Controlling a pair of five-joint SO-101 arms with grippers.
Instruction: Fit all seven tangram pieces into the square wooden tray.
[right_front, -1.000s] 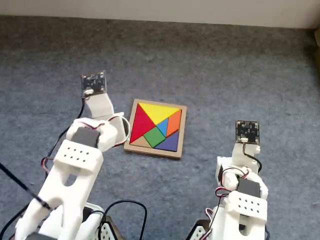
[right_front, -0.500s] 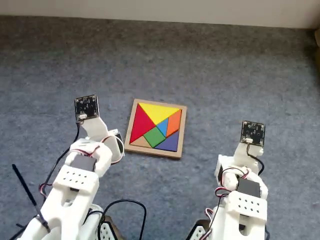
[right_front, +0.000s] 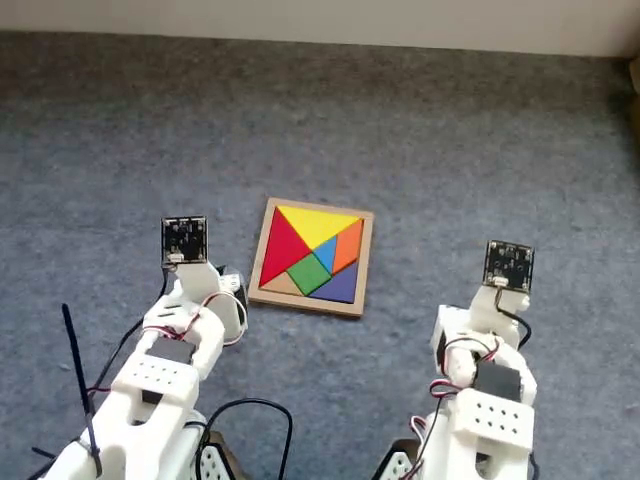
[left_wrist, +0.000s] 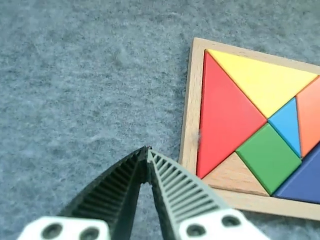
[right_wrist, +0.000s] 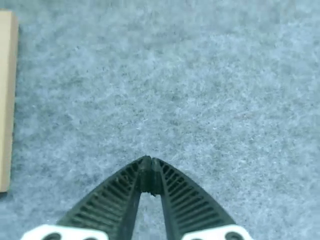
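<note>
The tray (left_wrist: 193, 100) lies mid-frame in the high view, and all seven pieces look seated flush, the red triangle (left_wrist: 222, 115) along its left rim. The left tool (left_wrist: 146, 150) is pinched shut and empty just beside that rim. The right tool (right_wrist: 146, 160), also closed on nothing, hangs well apart over the worktop (right_front: 450, 130). The best course now is probably to hold both tools clear and avoid nudging the tray.
</note>
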